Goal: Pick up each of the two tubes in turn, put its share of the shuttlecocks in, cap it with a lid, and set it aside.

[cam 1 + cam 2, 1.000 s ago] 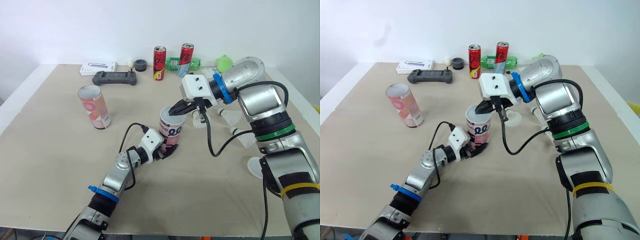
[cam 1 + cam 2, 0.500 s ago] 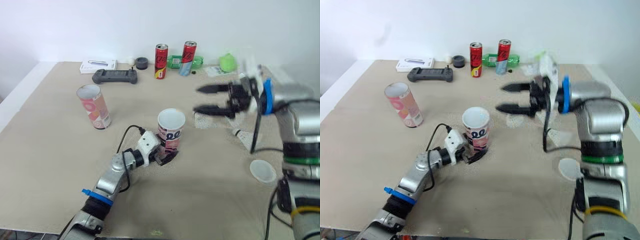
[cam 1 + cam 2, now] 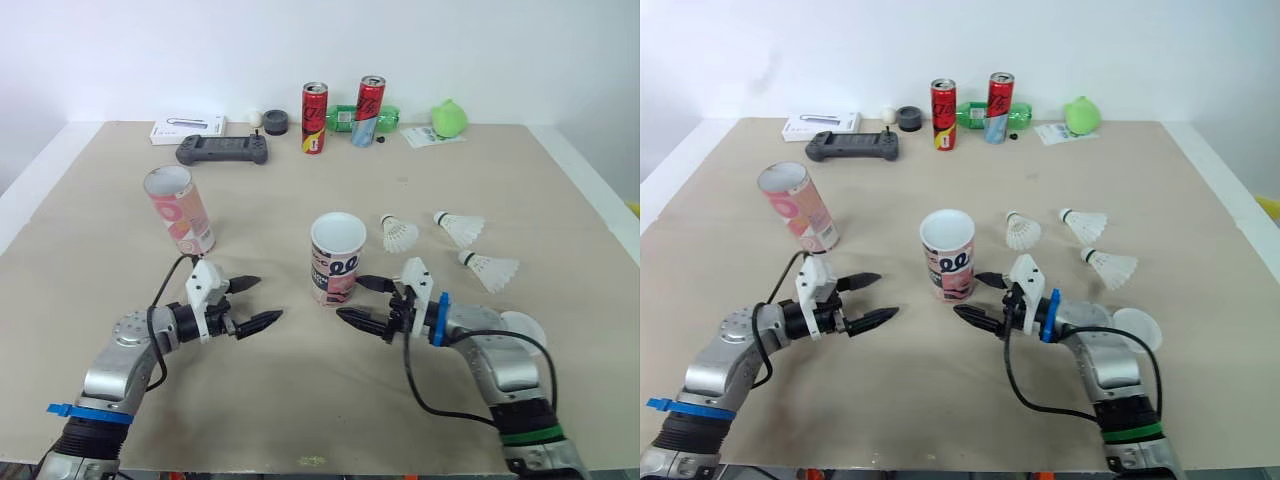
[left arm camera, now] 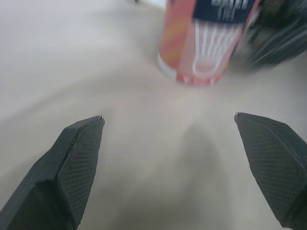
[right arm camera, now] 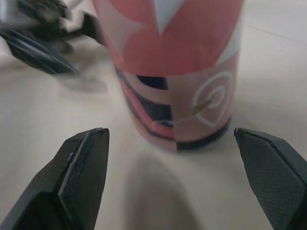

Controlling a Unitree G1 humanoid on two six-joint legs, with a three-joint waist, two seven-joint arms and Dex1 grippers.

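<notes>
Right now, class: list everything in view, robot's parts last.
Pink printed cardboard tubes: 2, pink; centre tube mid-table, left tube to its left.
White feather shuttlecocks: 3, white; right of centre tube.
Round white lid: 1, white; near right edge.
Red drink cans: 2, red; far edge.
Green plastic bottle: 1, green; behind cans.
Green round object: 1, green; far right.
Black game controller, white flat box: 1 each; far left.
Black cylinder, white ball: 1 each; left of cans.
Left gripper, right gripper: black; open, flanking centre tube.

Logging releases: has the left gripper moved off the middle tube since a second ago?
Yes. The left gripper, now open, has drawn back leftward, clear of the middle tube.
</notes>
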